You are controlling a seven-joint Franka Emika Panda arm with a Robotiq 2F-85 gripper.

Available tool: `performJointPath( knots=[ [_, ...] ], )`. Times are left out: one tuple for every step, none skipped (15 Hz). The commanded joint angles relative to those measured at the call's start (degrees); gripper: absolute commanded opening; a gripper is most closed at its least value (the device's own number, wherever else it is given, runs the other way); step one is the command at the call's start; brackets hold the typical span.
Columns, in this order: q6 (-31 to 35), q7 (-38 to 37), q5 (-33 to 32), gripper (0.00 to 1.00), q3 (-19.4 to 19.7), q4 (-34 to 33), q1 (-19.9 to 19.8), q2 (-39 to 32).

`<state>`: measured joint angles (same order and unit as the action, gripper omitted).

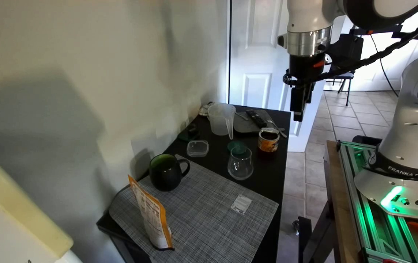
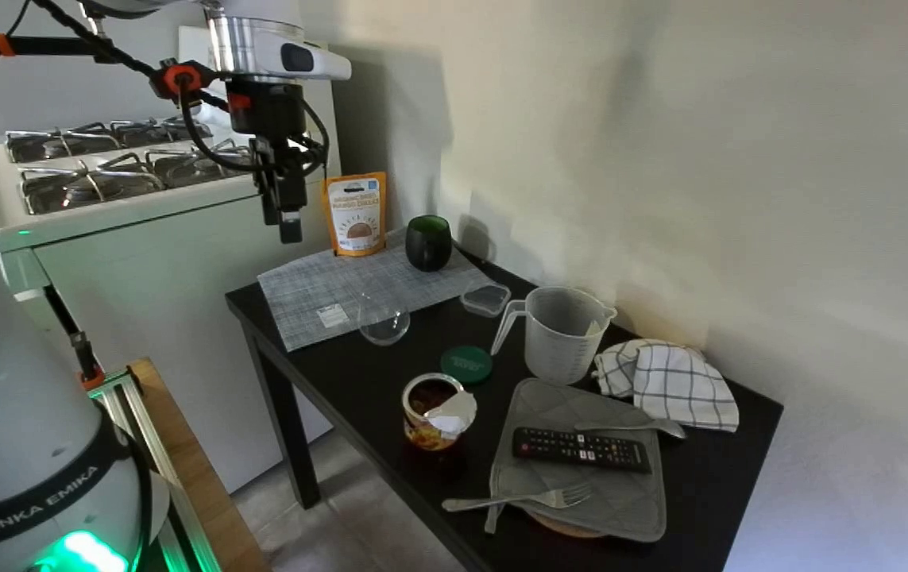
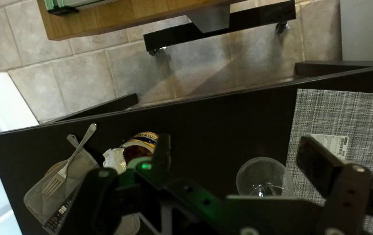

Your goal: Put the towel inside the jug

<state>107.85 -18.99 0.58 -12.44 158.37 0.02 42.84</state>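
The towel (image 2: 680, 385) is white with dark check lines and lies folded on the black table by the wall. In an exterior view only a bit of the towel (image 1: 204, 110) shows behind the jug. The jug is translucent plastic with a handle and stands upright beside the towel in both exterior views (image 1: 219, 120) (image 2: 563, 338). My gripper (image 1: 298, 115) hangs high above the table, apart from both; it also shows in an exterior view (image 2: 285, 226). In the wrist view its fingers (image 3: 237, 151) are wide apart with nothing between them. I cannot make out towel or jug there.
A clear glass (image 3: 261, 178), an opened can (image 1: 268, 140), a green lid (image 2: 466, 364) and a clear container (image 1: 197, 148) stand near the jug. A grey pad (image 2: 525, 492) bears a remote (image 2: 581, 450), fork and spoon. A dark mug (image 1: 165, 173) and pouch (image 2: 355, 214) stand on the placemat.
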Motion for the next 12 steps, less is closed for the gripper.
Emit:
performJointPath(
  knots=[
    [-0.08, -0.38, -0.44, 1.0, 0.66, -0.06, 0.67, -0.11],
    [-0.08, -0.38, -0.44, 1.0, 0.66, -0.06, 0.67, -0.11],
    [-0.08, -0.38, -0.44, 1.0, 0.66, -0.06, 0.67, -0.11],
    [0.3, -0.59, -0.12, 1.0, 0.71, -0.07, 0.73, 0.08],
    [1.25, -1.6, 1.02, 1.0, 1.33, -0.15, 0.3, 0.25],
    [1.87, -2.43, 1.65, 1.0, 1.85, -0.49, -0.27, 0.09],
    [2.84, -3.38, 2.29, 1.0, 2.61, -0.74, -0.84, 0.03],
    [4.47, -4.66, 3.08, 1.0, 3.61, -1.12, -1.82, -0.38],
    [5.71, -5.4, 3.36, 1.0, 4.52, -1.63, -2.76, -0.85],
    [6.91, -5.84, 3.43, 1.0, 5.67, -2.3, -3.99, -1.26],
    [8.07, -5.93, 3.41, 1.0, 7.12, -3.1, -5.4, -1.75],
    [9.11, -5.9, 3.62, 1.0, 8.57, -3.84, -6.7, -2.02]
  ],
)
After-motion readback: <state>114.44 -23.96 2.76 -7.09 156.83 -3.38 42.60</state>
